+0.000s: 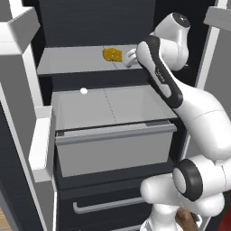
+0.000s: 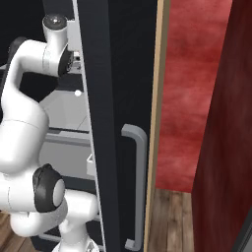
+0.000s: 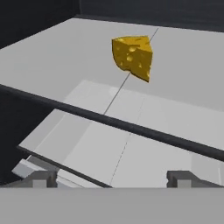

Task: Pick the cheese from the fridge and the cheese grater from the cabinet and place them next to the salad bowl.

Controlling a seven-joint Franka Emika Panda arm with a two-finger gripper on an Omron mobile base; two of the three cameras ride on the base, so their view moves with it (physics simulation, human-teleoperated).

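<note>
Resting on fridge (image 1: 27,135) shelf, cheese (image 3: 133,57) ahead of gripper (image 3: 112,178) — jaws wide, empty.

Red mottled wall (image 2: 197,93) is seen right of a tan wooden panel edge (image 2: 158,98). Wood plank floor (image 2: 170,221) is seen below the wall. A dark red panel (image 2: 224,147) is set at far right, in front. Lighting is even; no hard shadows are cast.
</note>
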